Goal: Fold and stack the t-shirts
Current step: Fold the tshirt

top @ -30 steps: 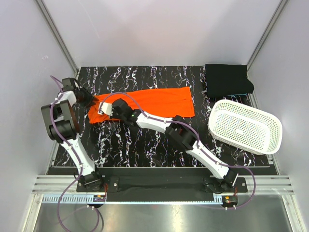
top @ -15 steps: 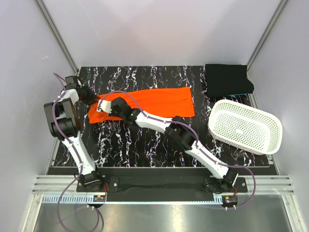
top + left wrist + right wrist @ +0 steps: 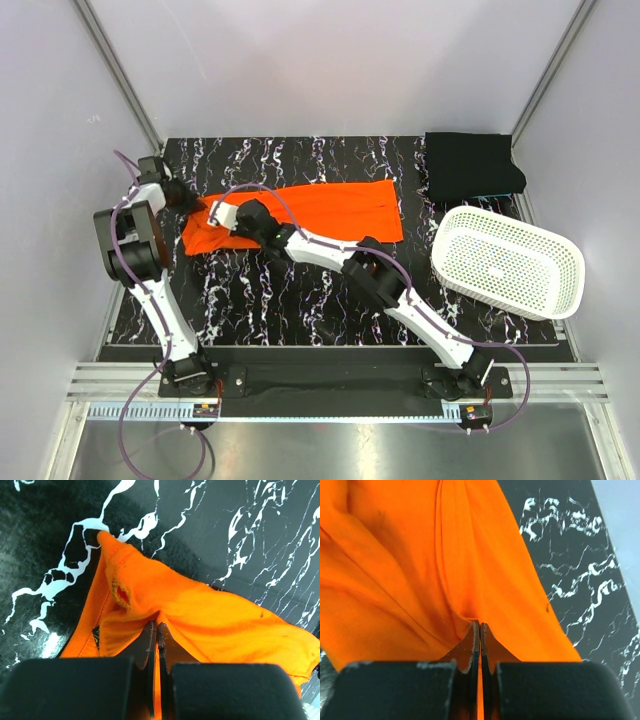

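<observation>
The orange t-shirt (image 3: 320,208) lies as a long folded strip across the middle of the dark marbled table (image 3: 300,300). At the strip's left end, near the collar, my left gripper (image 3: 196,202) is shut on a pinch of orange t-shirt (image 3: 210,615) fabric; the left wrist view has this gripper (image 3: 158,626) with its jaws together and cloth between them. Just right of it, my right gripper (image 3: 232,222) is likewise shut on the orange t-shirt (image 3: 420,570), this gripper (image 3: 479,626) pinching a fold. The black t-shirt (image 3: 472,166) lies folded at the back right corner.
A white perforated basket (image 3: 508,260) stands at the right side of the table, in front of the black shirt. Grey walls close in the left, back and right.
Both grippers have closed on the orange shirt's left end. The left gripper moved slightly to the right; the right wrist shifted a little along the strip.
</observation>
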{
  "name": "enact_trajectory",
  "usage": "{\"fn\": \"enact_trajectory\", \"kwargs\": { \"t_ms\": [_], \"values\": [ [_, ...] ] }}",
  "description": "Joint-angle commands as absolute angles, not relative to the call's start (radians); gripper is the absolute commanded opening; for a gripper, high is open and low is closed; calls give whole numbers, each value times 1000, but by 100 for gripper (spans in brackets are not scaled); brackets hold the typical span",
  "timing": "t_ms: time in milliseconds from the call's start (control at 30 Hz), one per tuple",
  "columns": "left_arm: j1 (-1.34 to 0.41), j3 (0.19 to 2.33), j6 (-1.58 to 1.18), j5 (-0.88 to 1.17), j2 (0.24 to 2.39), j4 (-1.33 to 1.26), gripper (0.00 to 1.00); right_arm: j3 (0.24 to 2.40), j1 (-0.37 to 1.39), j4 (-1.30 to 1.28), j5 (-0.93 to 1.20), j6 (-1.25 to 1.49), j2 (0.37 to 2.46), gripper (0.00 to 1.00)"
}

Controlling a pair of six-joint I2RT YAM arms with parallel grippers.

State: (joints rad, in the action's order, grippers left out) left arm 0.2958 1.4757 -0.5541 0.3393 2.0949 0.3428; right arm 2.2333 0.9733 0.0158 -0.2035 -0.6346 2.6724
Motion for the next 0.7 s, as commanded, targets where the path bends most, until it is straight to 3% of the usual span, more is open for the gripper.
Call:
{"fn": "enact_trajectory", "kwargs": {
  "t_ms": [0, 667],
  "values": [
    [281, 1538, -549, 351, 2069, 293, 0, 2178, 968, 133, -239, -604, 2606, 0],
    [244, 1637, -610, 563, 2154, 88, 0, 1979, 943, 370, -359, -488, 2505, 0]
  ]
}}
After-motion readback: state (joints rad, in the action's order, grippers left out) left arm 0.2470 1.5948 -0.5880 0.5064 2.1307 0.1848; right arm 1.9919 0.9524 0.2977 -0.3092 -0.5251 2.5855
